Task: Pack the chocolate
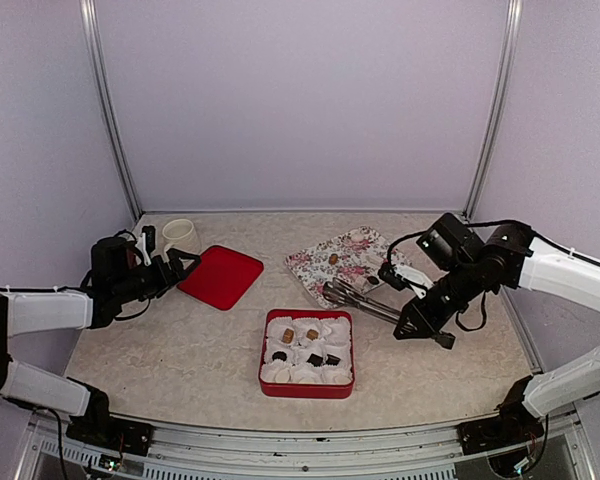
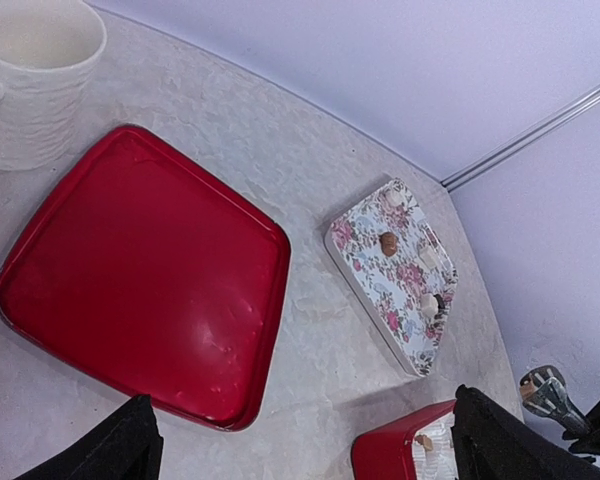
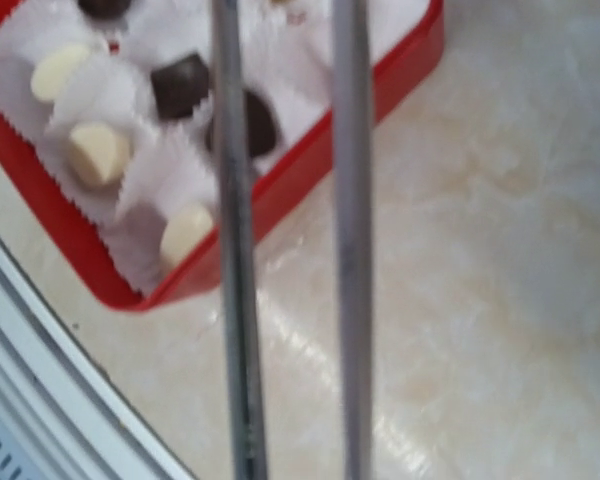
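Two hands — left hand (image 1: 184, 263) wide by lid (image 1: 220, 276) edge, right hand (image 1: 420, 318) tight on tongs (image 1: 360, 298) beside box (image 1: 306, 389).

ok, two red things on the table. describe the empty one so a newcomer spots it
Start at the white ribbed ceramic mug in the back left corner of the pale table. Beside it, toward the middle, lies a shallow red square tray with rounded corners. Unlike the deeper red box at front centre, it holds no white paper cups or chocolates.
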`<state>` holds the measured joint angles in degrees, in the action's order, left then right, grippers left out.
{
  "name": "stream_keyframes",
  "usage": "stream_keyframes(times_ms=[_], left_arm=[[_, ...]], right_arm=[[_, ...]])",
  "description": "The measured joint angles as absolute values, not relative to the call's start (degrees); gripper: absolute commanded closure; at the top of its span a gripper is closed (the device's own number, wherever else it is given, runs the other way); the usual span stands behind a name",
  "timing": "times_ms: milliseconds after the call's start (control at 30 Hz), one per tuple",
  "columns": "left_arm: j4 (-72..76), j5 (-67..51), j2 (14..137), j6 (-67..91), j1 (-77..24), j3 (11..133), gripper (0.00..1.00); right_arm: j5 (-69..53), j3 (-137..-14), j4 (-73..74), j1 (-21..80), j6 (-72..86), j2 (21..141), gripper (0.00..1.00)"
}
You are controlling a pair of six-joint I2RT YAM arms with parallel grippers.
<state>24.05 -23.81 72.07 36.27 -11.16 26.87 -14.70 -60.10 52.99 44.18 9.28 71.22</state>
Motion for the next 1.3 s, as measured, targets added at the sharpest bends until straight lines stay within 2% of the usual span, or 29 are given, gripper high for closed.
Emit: stream_keyframes(times_ms=[833,1033,1133,1300], left_arm=[[23.99,-23.77,70.85,36.53,-11.16,26.70,0.01],[23.99,-23.77,70.87,36.38,-11.16,26.70,0.01],[23.99,-23.77,70.89,36.36,-11.16,26.70,0.01],[23.99,-23.77,71.00,36.36,-11.16,26.70,0.01]], right_arm=[[-8.27,-59.61,56.84,49.06,13.13,76.42,0.80],[-7.75,-59.64,56.95,49.50,13.19,77.28,0.76],[-7.57,-59.75,56.99,49.52,13.19,77.54,0.71],[-7.40,-60.10,57.01,49.52,13.17,77.93,0.69]])
